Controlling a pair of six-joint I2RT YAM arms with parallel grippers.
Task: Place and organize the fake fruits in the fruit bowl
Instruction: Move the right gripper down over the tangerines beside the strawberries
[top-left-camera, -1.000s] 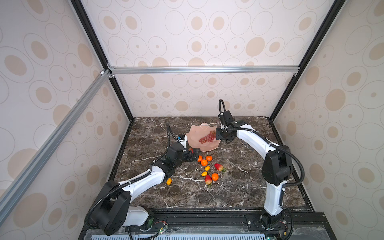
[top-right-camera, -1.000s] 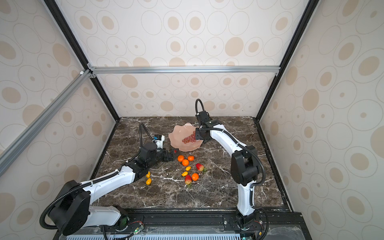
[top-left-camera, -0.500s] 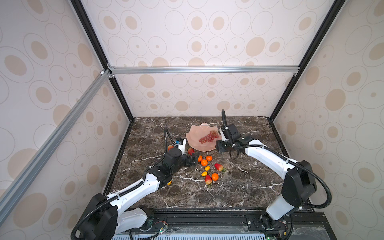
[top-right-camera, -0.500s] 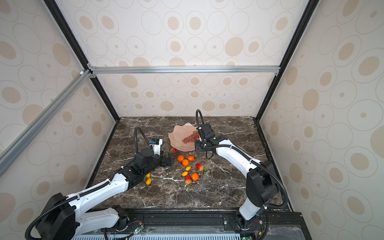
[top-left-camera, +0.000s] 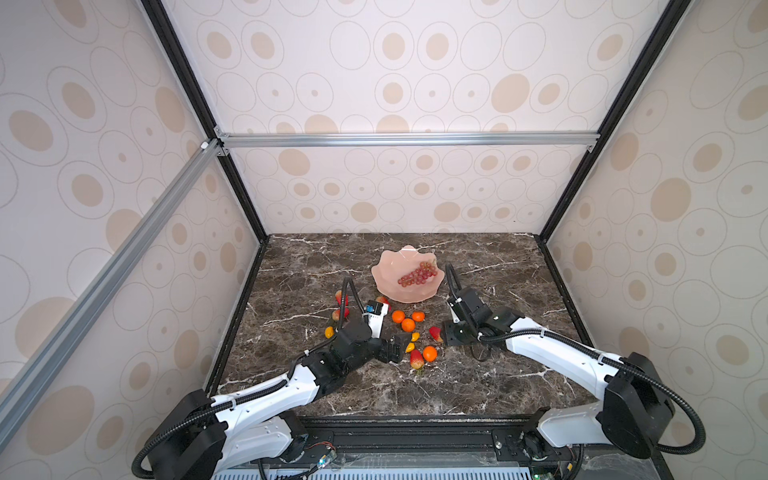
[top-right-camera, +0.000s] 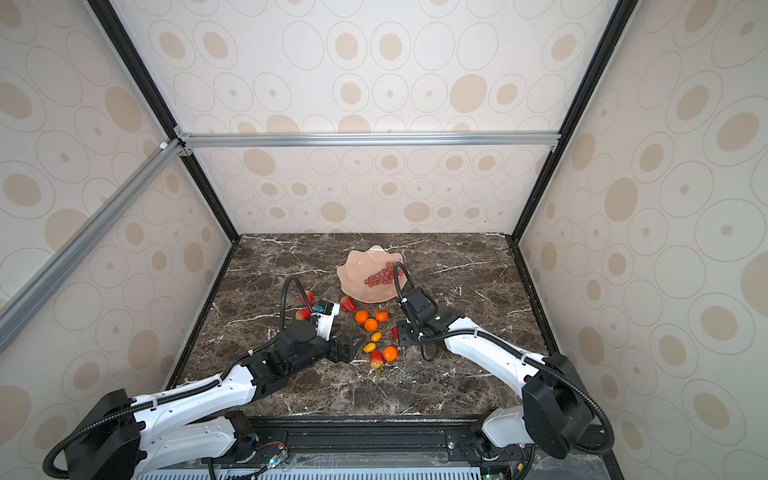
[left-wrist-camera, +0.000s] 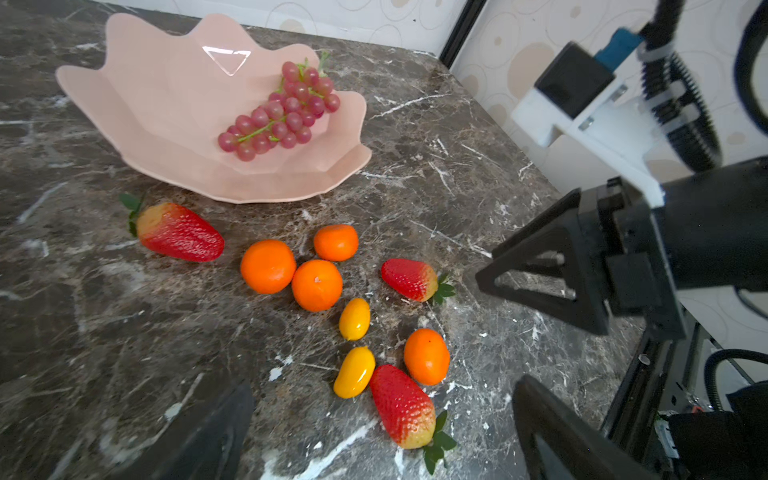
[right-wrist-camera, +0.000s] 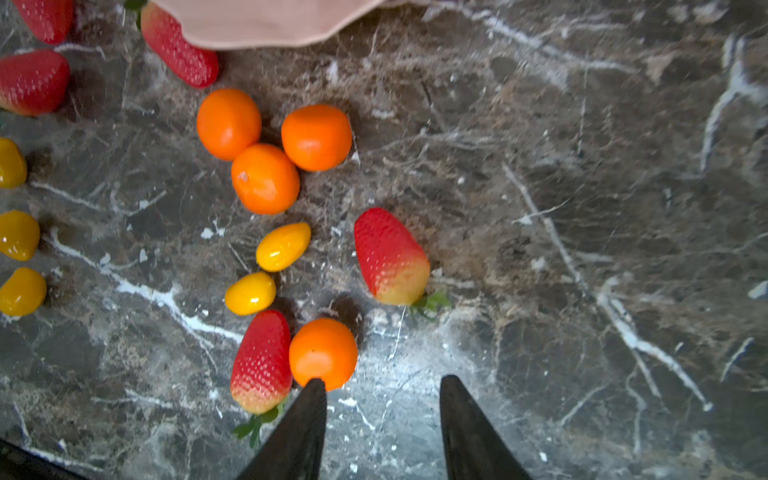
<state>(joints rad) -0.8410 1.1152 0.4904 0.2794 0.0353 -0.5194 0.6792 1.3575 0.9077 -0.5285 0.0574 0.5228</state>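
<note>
Fake fruits (right-wrist-camera: 264, 178) are my job, so I start at my right gripper (right-wrist-camera: 382, 380): its jaws stand apart with only bare marble tabletop (right-wrist-camera: 582, 208) between them, nothing held. In the right wrist view a tangerine (right-wrist-camera: 323, 353) sits just past one fingertip; I cannot tell whether it touches. It presses against a strawberry (right-wrist-camera: 262, 361) lying on its side. Beyond them are two yellow ovals (right-wrist-camera: 283, 247), a second strawberry (right-wrist-camera: 390, 257) lying alone, then three tangerines (right-wrist-camera: 316, 137) huddled together. Past those the fruit bowl (top-left-camera: 386, 274) sits toward the back wall, and only the grape bunch (left-wrist-camera: 278, 112) is in it. My left gripper (left-wrist-camera: 384, 386) is spread wide and empty, well above the table beside the same pile from the other side.

These fruits look like glossy moulded plastic, so I expect them to be light, stiff and slick. A round tangerine would probably roll or squirt out of an off-centre pinch, so I would close across its widest middle. The nearest one leans on the strawberry, leaving little room for a finger on that side. Strawberries I would take across the broad shoulder near the cap, not the tapering tip, and the ovals across their short side. The bowl looks smooth and light too; I would release low inside it and avoid nudging its wavy rim
</note>
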